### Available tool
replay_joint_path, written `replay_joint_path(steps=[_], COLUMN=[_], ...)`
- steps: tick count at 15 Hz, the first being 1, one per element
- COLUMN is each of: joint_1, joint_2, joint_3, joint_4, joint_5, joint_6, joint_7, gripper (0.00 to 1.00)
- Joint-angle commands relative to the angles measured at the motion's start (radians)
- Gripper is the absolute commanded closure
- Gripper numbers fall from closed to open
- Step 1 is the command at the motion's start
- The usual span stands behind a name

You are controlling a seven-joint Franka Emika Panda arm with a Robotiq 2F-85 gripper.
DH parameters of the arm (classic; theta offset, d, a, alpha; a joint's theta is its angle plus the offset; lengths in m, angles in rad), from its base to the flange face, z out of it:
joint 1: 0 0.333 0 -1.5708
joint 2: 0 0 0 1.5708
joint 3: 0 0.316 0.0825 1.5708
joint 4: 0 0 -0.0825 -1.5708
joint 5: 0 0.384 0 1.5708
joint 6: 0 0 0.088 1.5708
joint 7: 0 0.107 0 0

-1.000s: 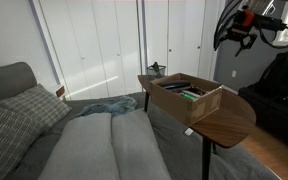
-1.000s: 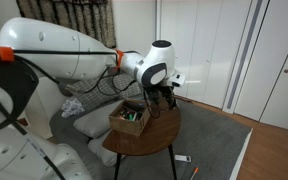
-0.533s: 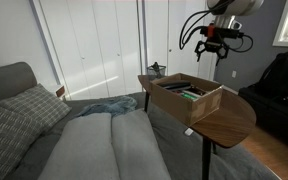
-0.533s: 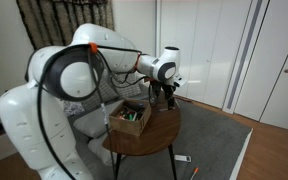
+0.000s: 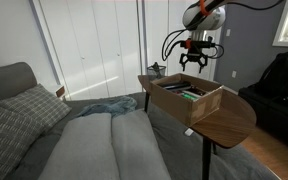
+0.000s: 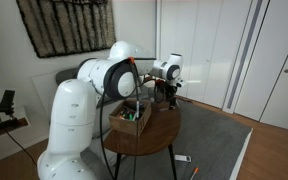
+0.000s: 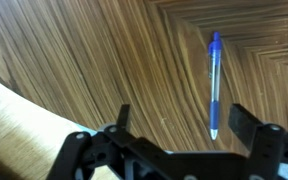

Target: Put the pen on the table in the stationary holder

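A blue pen [image 7: 215, 85] lies flat on the brown wooden table [image 7: 104, 50] in the wrist view, between my fingers and nearer one of them. My gripper [image 7: 184, 120] is open and empty, hovering above the pen. In both exterior views the gripper [image 5: 193, 62] [image 6: 170, 96] hangs over the table's [image 5: 229, 122] far end, beside the cardboard box [image 5: 188, 98]. The small dark stationary holder [image 5: 156, 70] stands at the table's far corner with thin items sticking up. The pen itself does not show in the exterior views.
The tan cardboard box [image 6: 131, 119] holds several items and takes up much of the tabletop [image 6: 156, 137]. A grey sofa with cushions [image 5: 44, 120] lies next to the table. White closet doors [image 5: 94, 45] stand behind. Small items lie on the floor [image 6: 182, 160].
The arm has swung in over the table and lowered, from high beside the table to still well above the tabletop behind the box. The gripper stays open.
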Motion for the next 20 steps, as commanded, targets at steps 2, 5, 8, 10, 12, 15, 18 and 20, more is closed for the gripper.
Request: replay_joint_path(steps=[2, 5, 8, 10, 12, 15, 18, 20], joint_1=[0.025, 0.035, 0.043, 0.058, 0.070, 0.083, 0.091, 0.093], joint_2=[0.035, 0.079, 0.143, 0.175, 0.202, 0.223, 0.234, 0.241], joint_3=[-0.032, -0.035, -0.026, -0.028, -0.031, -0.037, -0.047, -0.050], joint_4=[0.055, 0.089, 0.105, 0.112, 0.125, 0.148, 0.172, 0.185], joint_5=[0.014, 0.011, 0.040, 0.036, 0.034, 0.026, 0.015, 0.016], joint_6=[-0.024, 0.011, 0.125, 0.181, 0.211, 0.222, 0.187, 0.158], joint_7=[-0.008, 0.021, 0.002, 0.006, 0.006, 0.006, 0.010, 0.010], gripper=[0.00, 0.00, 0.00, 0.00, 0.07, 0.38, 0.59, 0.74])
